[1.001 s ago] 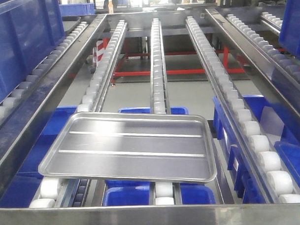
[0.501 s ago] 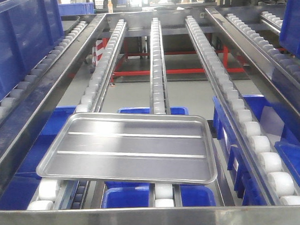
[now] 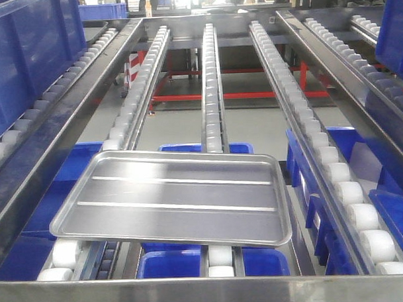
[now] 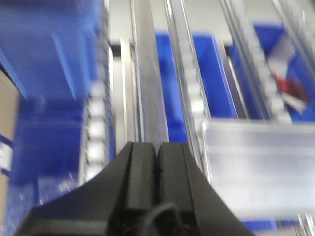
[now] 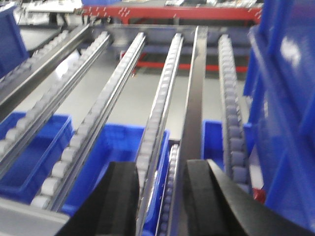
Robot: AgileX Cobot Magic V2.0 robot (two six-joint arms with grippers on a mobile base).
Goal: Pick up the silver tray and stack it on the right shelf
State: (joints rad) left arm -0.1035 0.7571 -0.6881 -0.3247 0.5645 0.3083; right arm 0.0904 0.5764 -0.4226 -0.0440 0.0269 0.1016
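Observation:
The silver tray (image 3: 173, 198) lies flat across the white rollers of the middle rack, near its front, ribs running left to right. Its blurred corner shows in the left wrist view as the tray (image 4: 256, 162), right of my left gripper (image 4: 156, 145), which is shut with nothing between its black fingers. My right gripper (image 5: 160, 167) is open and empty above a roller rail, with a dark-blue crate wall on its right. The right shelf (image 3: 356, 33) runs along the far right with a dark-blue crate (image 3: 394, 25) on it. Neither gripper shows in the front view.
Blue bins (image 3: 172, 263) sit under the wide gaps between the rails. A large blue crate (image 3: 26, 58) stands on the left lane. A steel front bar (image 3: 206, 293) crosses the bottom edge, and a red frame (image 3: 239, 95) stands beyond the racks.
In the front view the tray, rollers and front bar have shifted a few pixels together over the second. Nothing else has visibly moved.

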